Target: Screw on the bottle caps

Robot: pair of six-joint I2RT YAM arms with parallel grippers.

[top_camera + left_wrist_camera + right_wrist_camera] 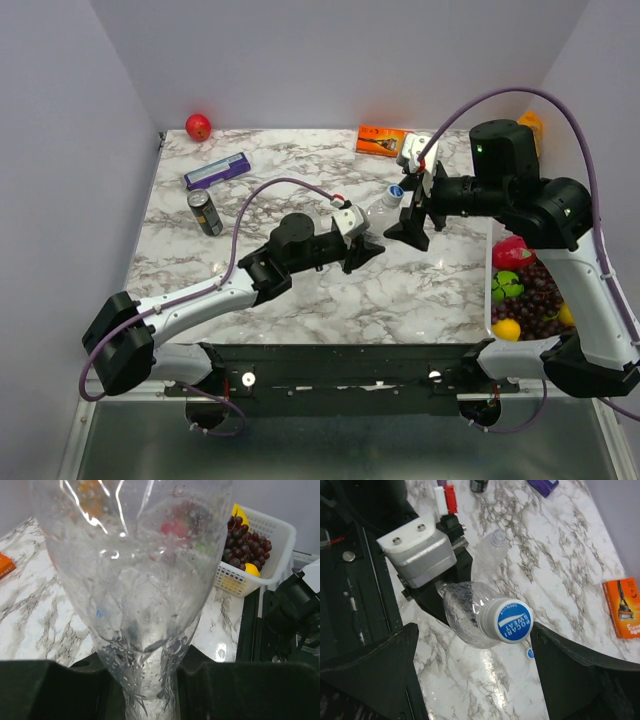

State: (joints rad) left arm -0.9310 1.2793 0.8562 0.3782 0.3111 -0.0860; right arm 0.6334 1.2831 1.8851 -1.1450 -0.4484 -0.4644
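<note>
Rightward, a white basket (491, 285) at the table's (420, 290) edge holds dark grapes (540, 295), a lemon (507, 329) and a red fruit (512, 252). Above mid-table the left gripper (365, 247) clamps the base of a clear bottle (467, 612). Its blue-and-white cap (509, 621) sits between the right gripper's (412, 222) wide-spread fingers, clear of both. A second, uncapped bottle (491, 547) lies on bare marble, with a loose cap (530, 653) nearby.

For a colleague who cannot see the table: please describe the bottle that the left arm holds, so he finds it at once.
On the marble table, look near the middle. There the left gripper is shut on a clear bottle, which lies between the fingers of the open right gripper. Unlike the other bottle, which lies open-necked nearby, it wears a blue cap.
</note>
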